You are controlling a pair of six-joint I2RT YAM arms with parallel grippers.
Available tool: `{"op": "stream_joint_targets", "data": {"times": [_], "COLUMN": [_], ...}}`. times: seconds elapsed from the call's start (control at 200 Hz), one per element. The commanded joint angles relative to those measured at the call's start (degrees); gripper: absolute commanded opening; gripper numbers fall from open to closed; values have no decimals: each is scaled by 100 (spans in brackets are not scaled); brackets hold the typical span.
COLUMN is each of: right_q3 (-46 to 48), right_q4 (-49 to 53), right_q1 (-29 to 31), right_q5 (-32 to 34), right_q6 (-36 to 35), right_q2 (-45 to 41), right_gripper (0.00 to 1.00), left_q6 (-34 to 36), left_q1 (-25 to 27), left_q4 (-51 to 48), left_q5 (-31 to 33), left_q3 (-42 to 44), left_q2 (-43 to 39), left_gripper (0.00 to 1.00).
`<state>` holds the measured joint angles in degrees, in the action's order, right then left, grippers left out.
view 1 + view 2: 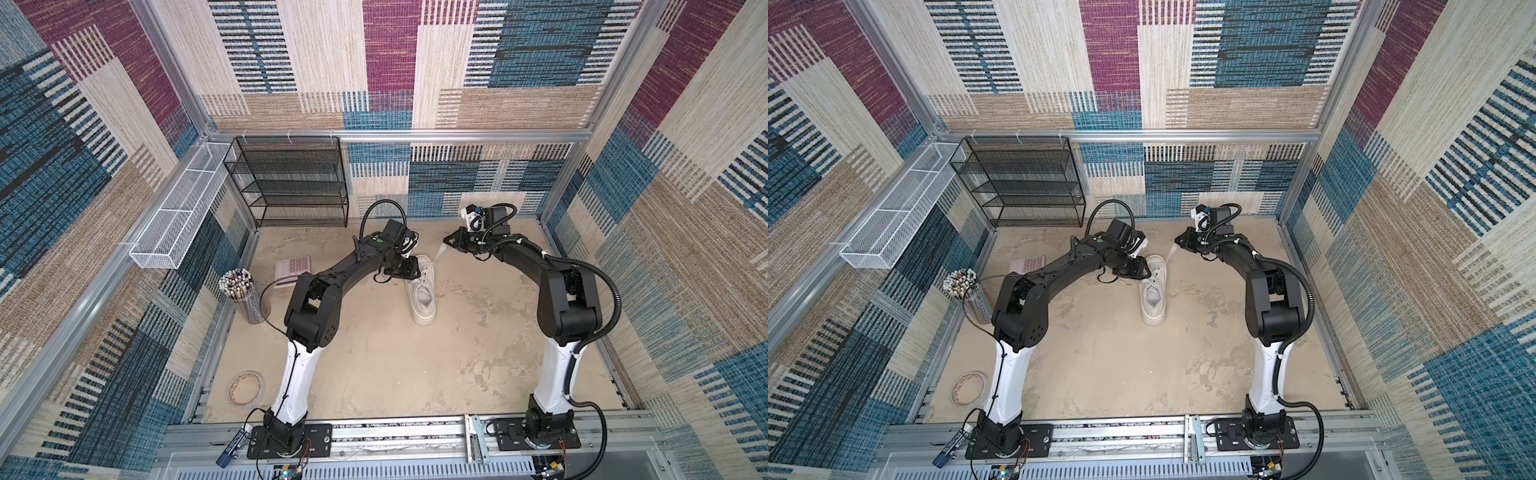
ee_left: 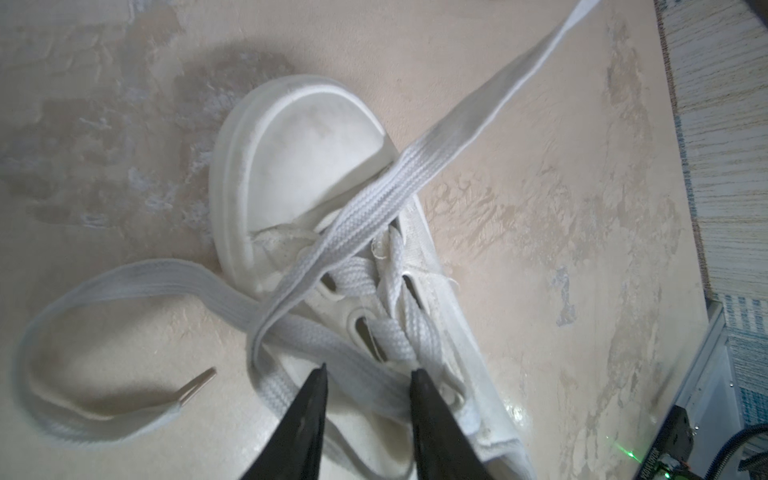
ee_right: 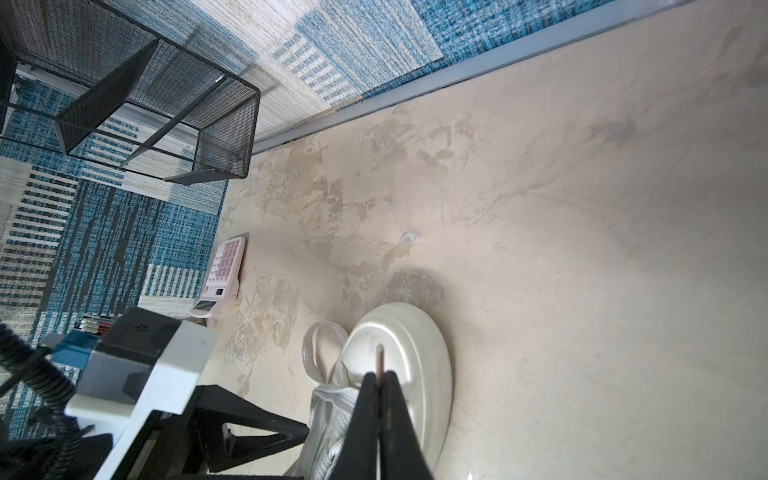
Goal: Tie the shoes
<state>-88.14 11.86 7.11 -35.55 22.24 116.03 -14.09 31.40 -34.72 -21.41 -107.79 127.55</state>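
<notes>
— The sneaker [image 1: 423,291] sits mid-table [image 1: 374,374], toe toward the back wall; the right gripper [image 3: 379,375] is pinched tight on the taut lace [image 2: 457,124], whose tip pokes out between the closed jaws.
— And the left gripper [image 2: 368,370] hovers part-way open over the lacing [image 2: 399,316], one finger on either side of the crossing; nothing visibly gripped; the loose lace [image 2: 137,278] curls on the table beside the sneaker.
— Looks like the first knot; the right should hold an even pull, no yanking, or the sneaker may slide.
— Agreed; the left wants to drop low and close on one strand only.
</notes>
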Motion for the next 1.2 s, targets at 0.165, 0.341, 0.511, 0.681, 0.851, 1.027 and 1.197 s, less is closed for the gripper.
{"op": "stream_joint_targets", "data": {"times": [0.165, 0.341, 0.511, 0.681, 0.851, 1.027, 1.197], "right_q3": [-45, 33, 34, 67, 238, 672, 901], "right_q4": [35, 137, 359, 580, 571, 72, -176], "right_q1": [44, 105, 267, 365, 370, 420, 466], "right_q5": [46, 221, 671, 655, -260, -1106, -1604], "right_q6": [-202, -585, -1168, -1608, -1507, -1045, -916], "right_q2": [-15, -61, -88, -135, -120, -176, -195], "right_gripper": [0, 0, 0, 0, 0, 0, 0], "left_q6": [-358, -288, -288, -330, -529, -665, -683], "left_q1": [20, 24, 24, 22, 33, 24, 24], "left_q4": [-71, -3, 62, 332, 954, 1297, 1337], "left_q5": [-210, -49, -52, -89, -310, -364, -417], "left_q3": [-178, -196, -132, 126, 477, 570, 505], "left_q2": [156, -32, -194, -406, -621, -736, -732], "left_gripper": [18, 0, 0, 0, 0, 0, 0]}}
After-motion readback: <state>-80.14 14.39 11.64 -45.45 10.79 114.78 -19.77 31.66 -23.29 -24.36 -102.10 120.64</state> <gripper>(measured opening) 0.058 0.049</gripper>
